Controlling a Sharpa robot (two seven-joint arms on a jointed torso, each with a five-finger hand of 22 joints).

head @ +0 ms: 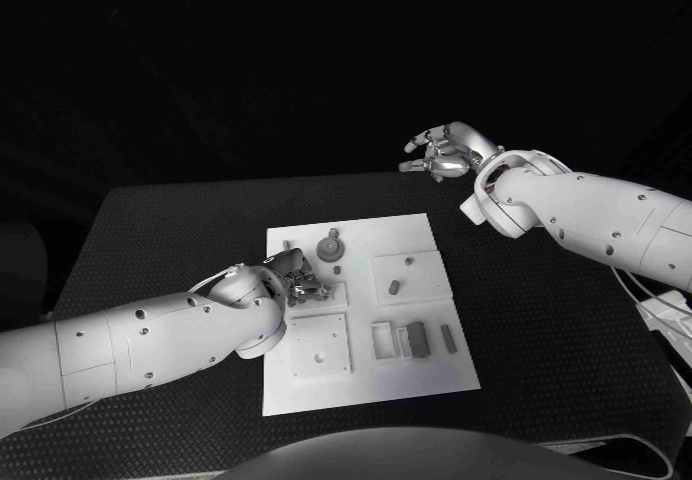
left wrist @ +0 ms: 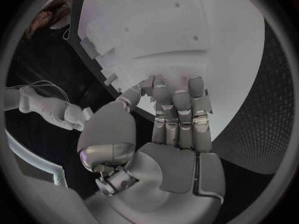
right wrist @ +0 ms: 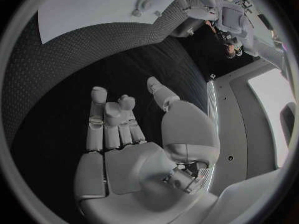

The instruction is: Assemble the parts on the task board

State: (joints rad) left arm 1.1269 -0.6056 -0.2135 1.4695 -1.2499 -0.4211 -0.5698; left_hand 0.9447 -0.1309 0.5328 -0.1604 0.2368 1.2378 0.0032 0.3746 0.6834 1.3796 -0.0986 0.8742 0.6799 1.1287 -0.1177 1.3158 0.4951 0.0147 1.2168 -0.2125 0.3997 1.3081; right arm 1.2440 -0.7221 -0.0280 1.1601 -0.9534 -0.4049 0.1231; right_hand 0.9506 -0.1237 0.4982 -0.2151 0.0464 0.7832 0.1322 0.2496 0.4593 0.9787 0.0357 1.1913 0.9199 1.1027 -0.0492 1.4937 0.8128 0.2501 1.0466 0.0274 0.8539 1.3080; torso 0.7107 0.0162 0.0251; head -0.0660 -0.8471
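Observation:
The white task board (head: 433, 375) lies in the middle of the black table. My left hand (head: 296, 280) is low over the board's left side, by a small raised square (head: 335, 296). In the left wrist view its fingers (left wrist: 177, 102) reach out and bend down onto the board (left wrist: 187, 25), the thumb close beside them; whatever lies under the tips is hidden. A round grey part (head: 332, 247) stands just beyond that hand. My right hand (head: 447, 152) hangs in the air past the table's far edge, its fingers (right wrist: 112, 119) half bent, with nothing in it.
On the board lie a square plate (head: 317, 346), another plate with a slot piece (head: 395, 288), a frame (head: 384, 340), a grey block (head: 415, 340) and a short bar (head: 449, 337). The right wrist view shows the board (right wrist: 93, 15) and my left arm (right wrist: 199, 5) far off.

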